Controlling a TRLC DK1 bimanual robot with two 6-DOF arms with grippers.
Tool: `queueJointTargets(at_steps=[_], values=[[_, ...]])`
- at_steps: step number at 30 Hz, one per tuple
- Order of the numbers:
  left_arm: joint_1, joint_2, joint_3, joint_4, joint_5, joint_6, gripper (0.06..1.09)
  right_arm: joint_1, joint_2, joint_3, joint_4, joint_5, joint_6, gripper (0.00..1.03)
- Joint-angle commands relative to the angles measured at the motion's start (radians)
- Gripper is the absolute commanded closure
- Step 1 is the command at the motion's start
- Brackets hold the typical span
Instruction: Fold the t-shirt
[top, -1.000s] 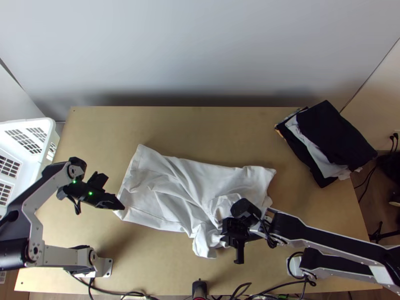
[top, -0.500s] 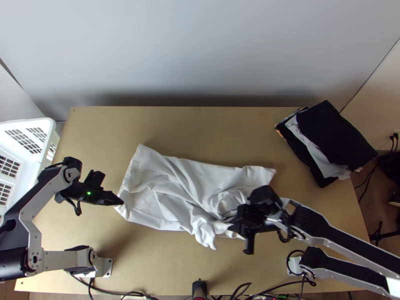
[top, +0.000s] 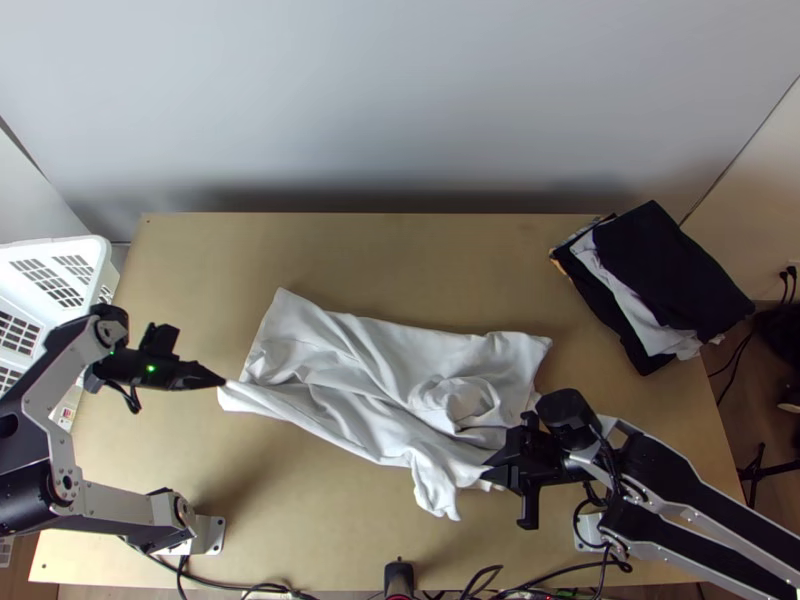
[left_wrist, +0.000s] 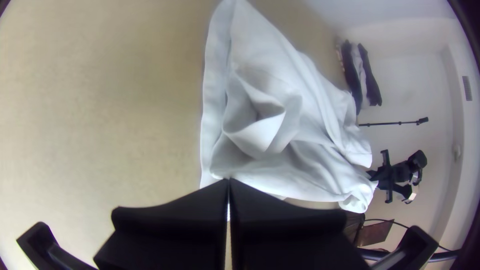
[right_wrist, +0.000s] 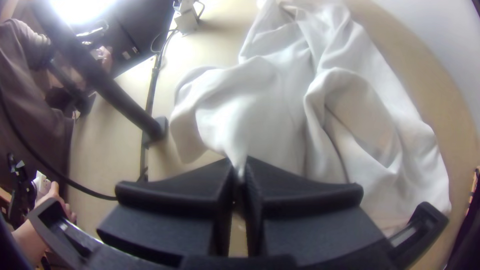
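The white t-shirt lies rumpled across the table, with a bunched part at its right half. At its left corner, in the top view, my left gripper is shut on the cloth. My right gripper pinches the near edge at the lower right, where a loose flap hangs beside it. In the left wrist view the fingers of my left gripper meet on the shirt's corner. The right wrist view has a gathered fold of the shirt running into my right gripper, its fingers closed.
A stack of dark and light folded clothes sits at the table's right edge. A white plastic basket stands at the left. Cables run along the near edge. In the right wrist view, a person's hand shows beyond the table.
My left gripper has moved left and slightly up the picture, drawing the shirt's corner along. My right gripper went up and right, then back down, shifting the near edge rightward.
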Motion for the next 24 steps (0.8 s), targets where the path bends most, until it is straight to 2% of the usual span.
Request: queueJointTargets(at_steps=[1,12,18,24], values=[[0.04,0.029,0.085,-0.046,0.039,-0.005,1.05,-0.03,-0.008,-0.003,0.005,-0.005,0.01,1.0],[0.053,0.069,0.155,-0.086,0.12,-0.051,1.05,-0.156,0.132,0.038,0.071,-0.018,0.065,1.0],[0.05,0.076,0.169,-0.086,0.123,-0.056,1.05,-0.271,0.247,0.038,0.103,-0.025,0.042,1.0],[0.061,0.104,0.203,-0.086,0.123,-0.074,1.05,-0.312,0.294,0.038,0.146,-0.023,0.016,1.0]])
